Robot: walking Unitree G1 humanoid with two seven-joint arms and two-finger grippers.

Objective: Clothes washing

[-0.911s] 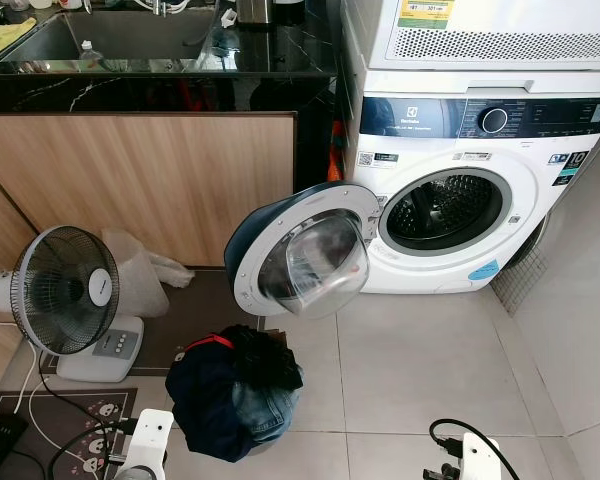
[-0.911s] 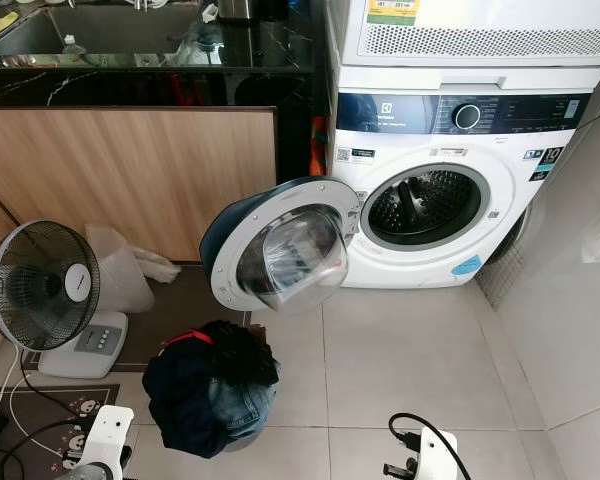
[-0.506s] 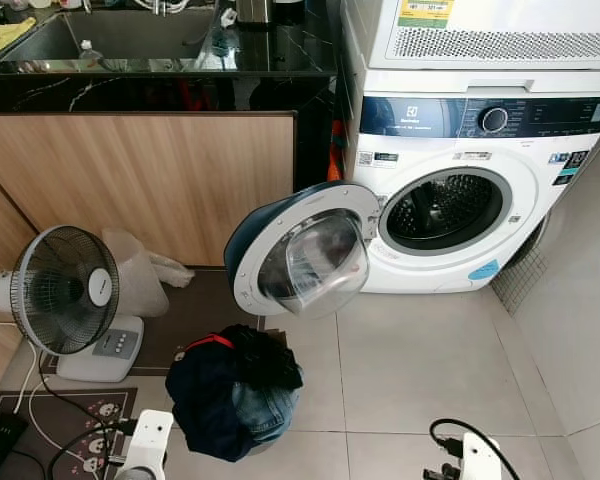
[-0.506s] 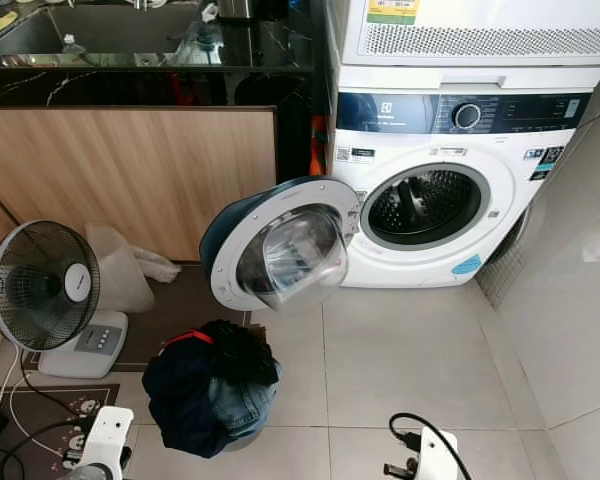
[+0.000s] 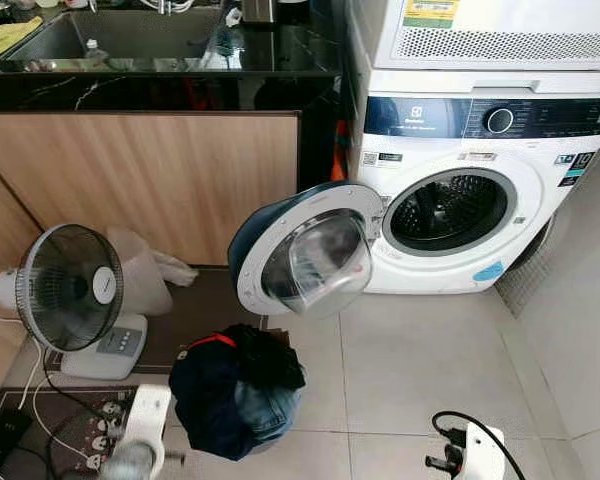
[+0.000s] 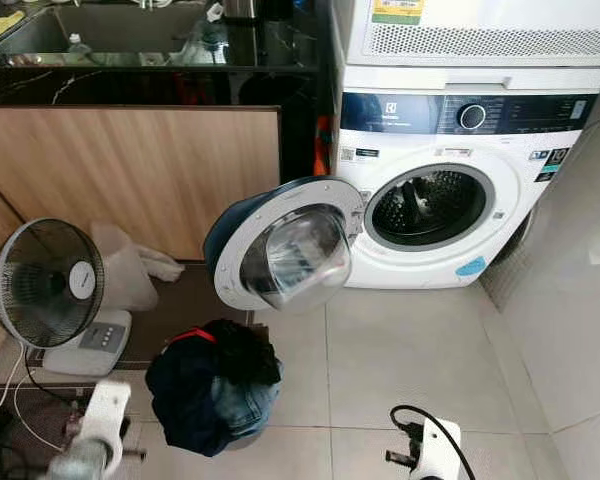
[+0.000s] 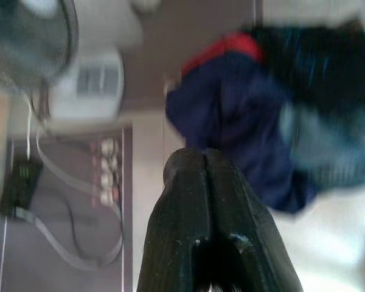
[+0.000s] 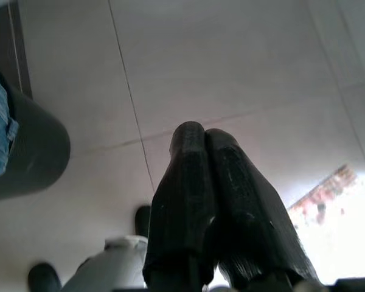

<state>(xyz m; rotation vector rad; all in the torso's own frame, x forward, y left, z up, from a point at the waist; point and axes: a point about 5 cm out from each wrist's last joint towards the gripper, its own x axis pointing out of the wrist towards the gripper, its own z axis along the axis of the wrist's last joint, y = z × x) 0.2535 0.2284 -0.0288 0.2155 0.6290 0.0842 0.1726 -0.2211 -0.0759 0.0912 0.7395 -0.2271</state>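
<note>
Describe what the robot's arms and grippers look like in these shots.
The left arm is a pale silver-white casing, blurred here. The right arm has the same white casing, with a black cable looping off it. The left gripper and the right gripper each have two long matte black fingers, finely ribbed and rounded at the tips.

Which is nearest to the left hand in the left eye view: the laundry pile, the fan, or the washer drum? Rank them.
From the left hand:
1. Laundry pile, just to its right on the floor.
2. Fan, farther ahead on the left.
3. Washer drum, farthest, ahead on the right behind the open door.
</note>
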